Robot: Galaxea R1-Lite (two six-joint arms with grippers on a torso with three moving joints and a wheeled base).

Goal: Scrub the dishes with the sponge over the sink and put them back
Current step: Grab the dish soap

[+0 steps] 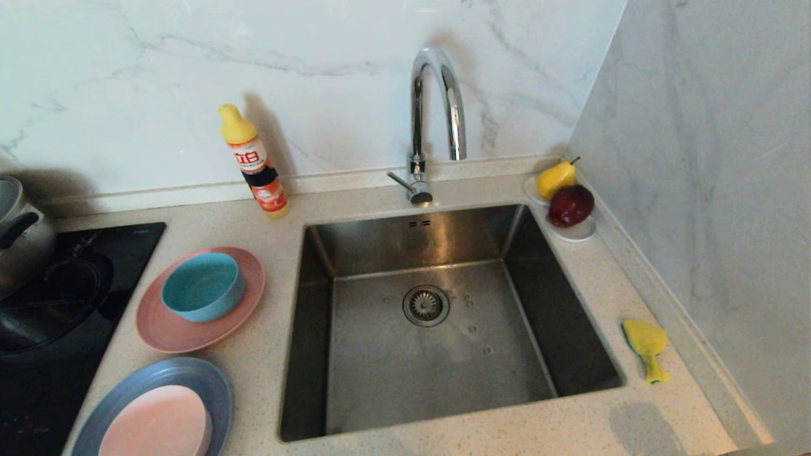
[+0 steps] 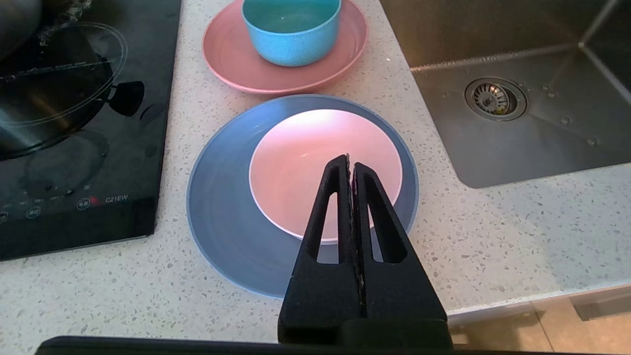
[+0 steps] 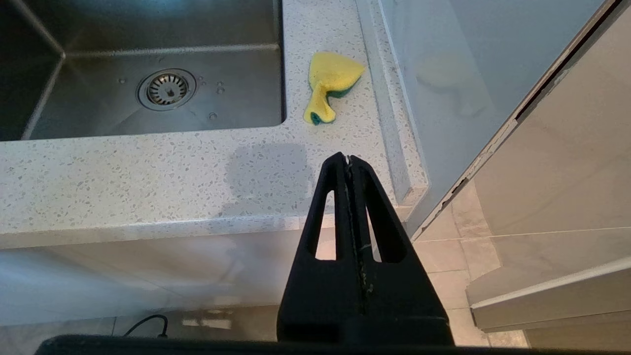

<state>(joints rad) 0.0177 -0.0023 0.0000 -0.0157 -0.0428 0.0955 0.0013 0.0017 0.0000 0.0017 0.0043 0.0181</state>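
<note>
Your left pincer [image 2: 351, 165], nearest, lower centre: closed, empty. Right pincer [image 3: 349, 165]: likewise. Dishes [image 1: 190, 297] stacked left on worktop [image 1: 443, 437]; sponge [image 1: 646, 345] right; sink [image 1: 304, 329] bare. Scrubbing not begun.

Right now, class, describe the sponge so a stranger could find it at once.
Start at the steel sink. On the speckled counter to its right, near the side wall, lies the sponge. It is crumpled, yellow with a green underside, the only soft thing there.

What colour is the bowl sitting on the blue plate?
Pale pink. The bowl rests on the grey-blue plate; the left wrist view shows it best.
</note>
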